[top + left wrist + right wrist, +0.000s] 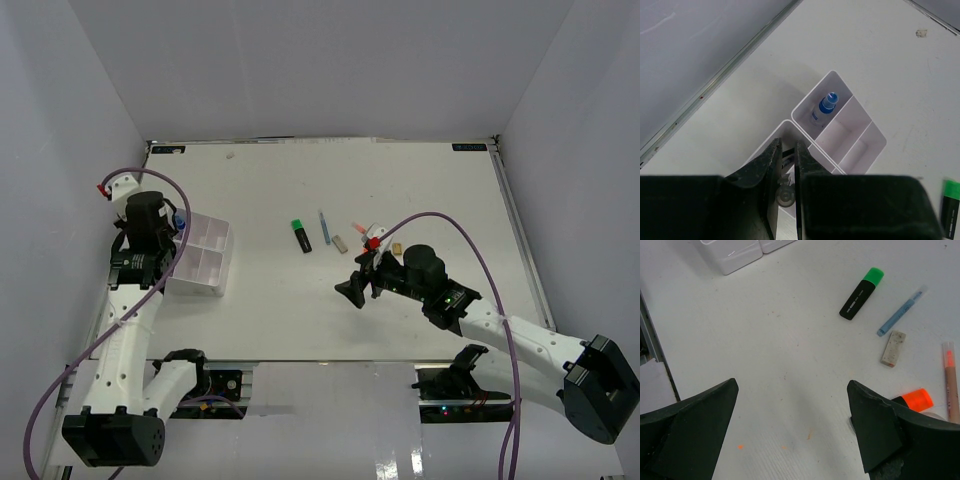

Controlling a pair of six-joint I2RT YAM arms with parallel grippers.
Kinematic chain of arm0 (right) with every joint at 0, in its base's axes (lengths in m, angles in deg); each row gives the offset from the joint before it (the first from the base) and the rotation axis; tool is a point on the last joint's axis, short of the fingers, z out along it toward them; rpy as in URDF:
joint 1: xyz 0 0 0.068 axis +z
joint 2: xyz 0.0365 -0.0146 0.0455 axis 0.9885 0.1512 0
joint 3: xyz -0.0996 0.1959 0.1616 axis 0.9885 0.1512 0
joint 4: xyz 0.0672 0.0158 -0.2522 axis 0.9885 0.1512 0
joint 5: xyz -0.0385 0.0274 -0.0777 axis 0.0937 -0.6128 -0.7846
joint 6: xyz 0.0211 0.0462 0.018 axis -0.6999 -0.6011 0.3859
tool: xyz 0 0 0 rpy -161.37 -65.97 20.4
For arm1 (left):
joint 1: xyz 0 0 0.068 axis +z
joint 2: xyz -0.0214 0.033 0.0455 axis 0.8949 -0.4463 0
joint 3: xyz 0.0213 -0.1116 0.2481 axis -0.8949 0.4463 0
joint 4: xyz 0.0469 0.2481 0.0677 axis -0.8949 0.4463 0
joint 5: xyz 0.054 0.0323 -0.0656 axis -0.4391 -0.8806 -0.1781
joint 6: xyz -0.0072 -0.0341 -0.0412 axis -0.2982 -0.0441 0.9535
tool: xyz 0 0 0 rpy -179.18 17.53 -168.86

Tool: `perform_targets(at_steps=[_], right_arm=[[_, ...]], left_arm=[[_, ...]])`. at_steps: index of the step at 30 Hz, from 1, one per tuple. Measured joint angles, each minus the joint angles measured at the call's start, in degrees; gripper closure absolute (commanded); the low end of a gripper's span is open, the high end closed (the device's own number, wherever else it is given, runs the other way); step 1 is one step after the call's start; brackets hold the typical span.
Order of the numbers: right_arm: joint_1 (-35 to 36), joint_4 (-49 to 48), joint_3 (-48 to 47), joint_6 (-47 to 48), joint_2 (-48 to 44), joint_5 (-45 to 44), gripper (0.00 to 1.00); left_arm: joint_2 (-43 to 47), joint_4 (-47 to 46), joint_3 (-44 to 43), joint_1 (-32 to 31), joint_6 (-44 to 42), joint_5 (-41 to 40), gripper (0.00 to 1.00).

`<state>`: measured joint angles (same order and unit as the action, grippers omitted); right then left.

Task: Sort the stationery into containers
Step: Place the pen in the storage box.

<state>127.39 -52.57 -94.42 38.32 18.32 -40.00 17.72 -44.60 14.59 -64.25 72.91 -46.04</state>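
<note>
Evidently, the white translucent plastic organizer tray held a blue-capped clear bottle in its far corner compartment. The left gripper hung above it, pressed together. The right gripper stood spread wide beside an orange-capped black highlighter.

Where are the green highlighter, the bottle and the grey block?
green highlighter (860, 295), right wrist view, middle of its black barrel.
bottle (828, 102), left wrist view, on its blue cap.
grey block (893, 348), right wrist view, middle of its top face.
</note>
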Motion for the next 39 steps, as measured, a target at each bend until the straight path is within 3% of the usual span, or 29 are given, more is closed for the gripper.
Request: perform_targets(at_steps=[22, 39], right_arm=[[0.00, 0.04, 0.02, 0.26, 0.00, 0.00, 0.05], [-0.22, 0.98, 0.02, 0.42, -0.02, 0.00, 0.05]], left_arm=[[-1.68, -6.25, 3.02, 7.23, -2.23, 3.74, 1.00], [-1.55, -8.72, 6.12, 8.55, -2.38, 4.74, 1.00]])
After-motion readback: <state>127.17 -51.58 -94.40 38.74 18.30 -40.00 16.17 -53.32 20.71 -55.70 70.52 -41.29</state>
